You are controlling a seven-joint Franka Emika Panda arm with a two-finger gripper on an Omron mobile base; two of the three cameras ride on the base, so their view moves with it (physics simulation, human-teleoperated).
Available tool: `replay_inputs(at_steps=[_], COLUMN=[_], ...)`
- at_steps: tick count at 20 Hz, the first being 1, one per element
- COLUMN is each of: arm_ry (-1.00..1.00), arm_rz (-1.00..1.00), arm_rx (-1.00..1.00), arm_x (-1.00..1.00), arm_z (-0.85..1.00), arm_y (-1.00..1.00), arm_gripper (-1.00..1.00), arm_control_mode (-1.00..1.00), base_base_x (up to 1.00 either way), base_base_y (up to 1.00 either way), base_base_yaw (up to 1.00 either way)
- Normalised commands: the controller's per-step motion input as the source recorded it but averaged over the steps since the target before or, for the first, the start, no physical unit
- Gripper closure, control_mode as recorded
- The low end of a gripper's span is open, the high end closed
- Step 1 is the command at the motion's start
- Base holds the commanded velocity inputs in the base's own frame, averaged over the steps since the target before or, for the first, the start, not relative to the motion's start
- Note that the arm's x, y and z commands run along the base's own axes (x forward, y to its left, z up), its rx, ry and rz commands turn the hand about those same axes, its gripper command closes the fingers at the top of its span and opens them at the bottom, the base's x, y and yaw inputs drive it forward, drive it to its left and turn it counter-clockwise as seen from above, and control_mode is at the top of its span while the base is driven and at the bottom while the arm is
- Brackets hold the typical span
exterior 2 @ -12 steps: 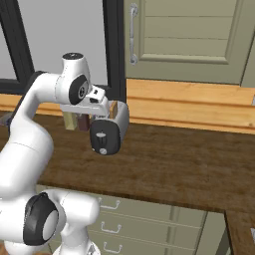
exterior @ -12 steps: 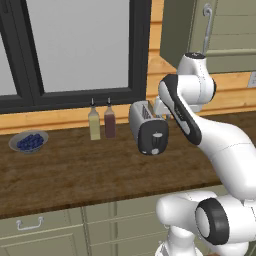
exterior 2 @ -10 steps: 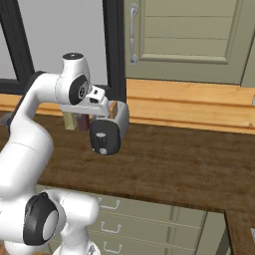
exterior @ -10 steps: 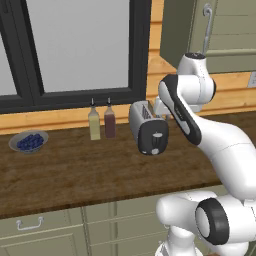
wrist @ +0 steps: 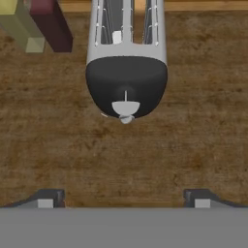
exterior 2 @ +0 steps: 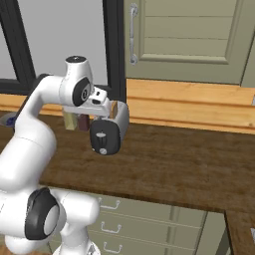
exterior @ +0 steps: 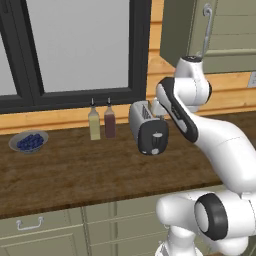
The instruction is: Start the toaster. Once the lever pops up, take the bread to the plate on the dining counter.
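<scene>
Gripper (wrist: 124, 196) jaws stand wide apart above the tabletop (wrist: 58, 145), empty. Toaster (wrist: 127, 72) lever (wrist: 126, 110) sits centre frame. Advise one fingertip squarely on the lever, pressing straight down.

light: bright, even and flat, with no evident source
shadows: none visible on the dark-brown wood-grain counter (wrist: 58, 145) beneath the rounded silver-grey toaster (wrist: 127, 58)
glare: none; the pale window pane (exterior: 80, 45) is uniformly grey
sharpness: rendered, slightly soft and pixelated; no edge distortion
</scene>
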Motion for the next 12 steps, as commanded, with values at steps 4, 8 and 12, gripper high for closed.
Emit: replay_inputs(at_steps=[4,8,12], arm_ry=[0.00,-0.04,-0.04], arm_rz=[0.00,-0.01,-0.01], arm_rx=[0.00,0.00,-0.01], arm_x=[0.32,0.19,0.06], arm_z=[-0.20,-0.21,-0.27], arm_y=[0.00,0.00,0.00], arm_gripper=[1.00,1.00,1.00], arm_control_mode=[-1.00,-1.00,-1.00], base_base_x=[0.00,0.00,0.00], base_base_y=[0.00,0.00,0.00], base_base_yaw=[0.00,0.00,0.00])
